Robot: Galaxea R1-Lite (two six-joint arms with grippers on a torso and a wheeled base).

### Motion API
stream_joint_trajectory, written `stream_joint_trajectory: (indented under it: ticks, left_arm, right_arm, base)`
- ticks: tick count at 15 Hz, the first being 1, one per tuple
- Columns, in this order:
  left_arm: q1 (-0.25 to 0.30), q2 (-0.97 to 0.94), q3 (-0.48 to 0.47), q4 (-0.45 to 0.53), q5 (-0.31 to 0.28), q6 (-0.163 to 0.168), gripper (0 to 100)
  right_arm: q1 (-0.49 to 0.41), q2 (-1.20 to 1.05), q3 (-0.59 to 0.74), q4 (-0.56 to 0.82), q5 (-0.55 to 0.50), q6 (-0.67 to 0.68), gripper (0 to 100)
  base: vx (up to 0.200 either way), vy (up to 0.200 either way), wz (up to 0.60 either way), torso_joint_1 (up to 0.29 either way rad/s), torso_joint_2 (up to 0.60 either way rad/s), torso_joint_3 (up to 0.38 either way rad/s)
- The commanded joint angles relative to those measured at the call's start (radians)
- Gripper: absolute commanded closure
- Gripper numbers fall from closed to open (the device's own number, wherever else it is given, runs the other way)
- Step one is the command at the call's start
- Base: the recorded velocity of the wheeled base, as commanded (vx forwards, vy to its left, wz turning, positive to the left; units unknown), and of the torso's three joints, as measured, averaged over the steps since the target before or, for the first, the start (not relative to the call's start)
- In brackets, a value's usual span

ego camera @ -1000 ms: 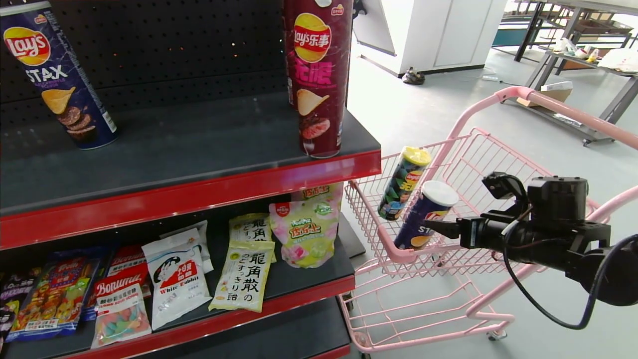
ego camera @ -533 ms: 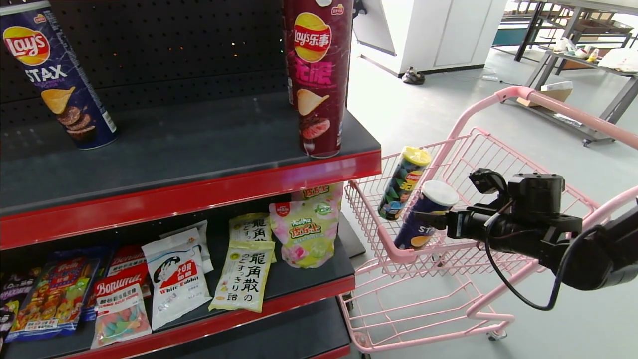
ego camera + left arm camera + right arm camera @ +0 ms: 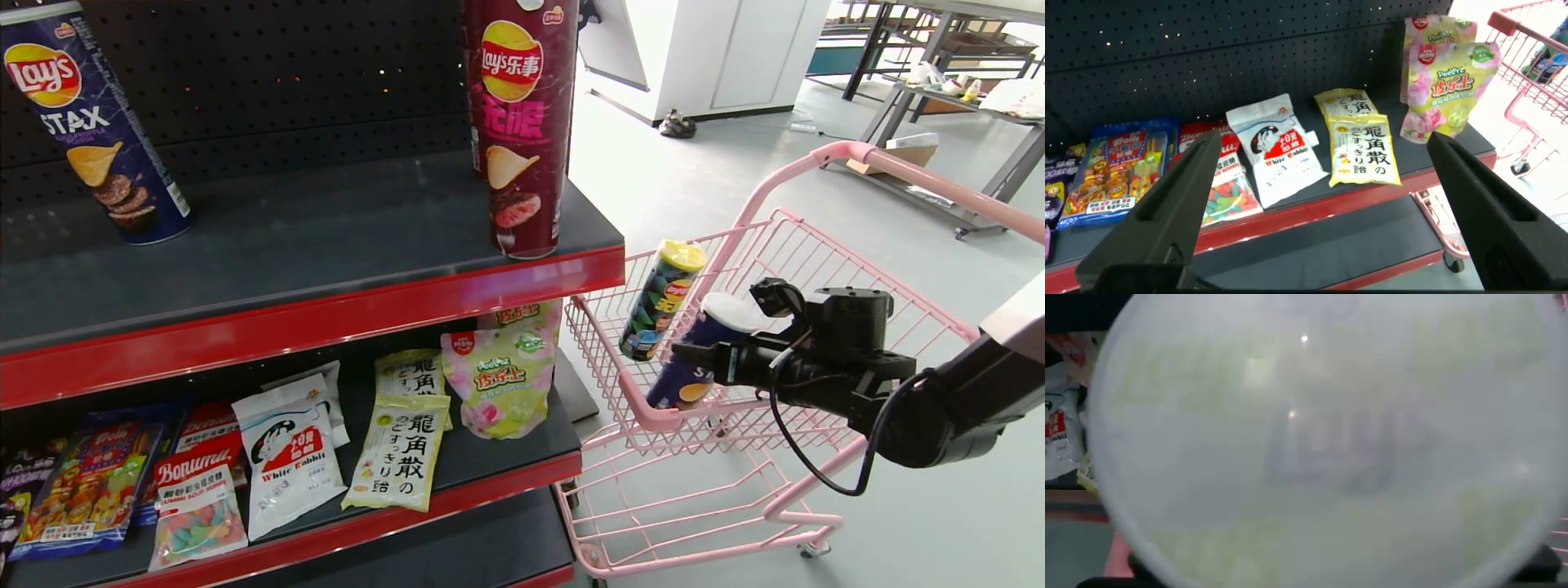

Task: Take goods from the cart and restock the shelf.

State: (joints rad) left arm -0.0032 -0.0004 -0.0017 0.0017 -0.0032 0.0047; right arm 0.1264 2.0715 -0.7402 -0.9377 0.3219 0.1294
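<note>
Beside shelf point(image 3: 326, 245), at pink cart point(image 3: 816, 245), noted closer approach of right pincer point(image 3: 694, 359) to leaning blue can point(image 3: 676, 382) in cart corner nearest shelf; cannot tell whether open or closed on it; pickup judged pending.

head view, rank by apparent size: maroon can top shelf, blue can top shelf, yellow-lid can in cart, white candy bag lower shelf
1-2. maroon can and blue can: look alike; the maroon one is cut off by the picture's top edge, so not ranked.
3. white candy bag
4. yellow-lid can; it stands farther off, so true size unsure.
</note>
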Motion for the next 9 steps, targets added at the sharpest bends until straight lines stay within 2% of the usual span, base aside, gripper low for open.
stream_joint_trajectory:
  ticks: [1, 3, 6, 9]
  left_arm:
    - [0.0, 0.0, 0.0, 0.0, 0.0, 0.0, 0]
    - [0.0, 0.0, 0.0, 0.0, 0.0, 0.0, 0]
    - [0.0, 0.0, 0.0, 0.0, 0.0, 0.0, 0]
    - [0.0, 0.0, 0.0, 0.0, 0.0, 0.0, 0]
  right_arm:
    - [0.002, 0.007, 0.005, -0.003, -0.001, 0.003, 100]
    - [0.001, -0.007, 0.022, -0.006, -0.006, -0.004, 100]
    - [0.016, -0.162, 0.093, -0.053, -0.043, -0.008, 100]
    - [0.015, -0.369, 0.056, -0.013, -0.044, -0.063, 100]
  base:
    - [0.0, 0.0, 0.0, 0.0, 0.0, 0.0]
    - [0.0, 0.0, 0.0, 0.0, 0.0, 0.0]
    - [0.0, 0.0, 0.0, 0.0, 0.0, 0.0]
    - [0.0, 0.0, 0.0, 0.0, 0.0, 0.0]
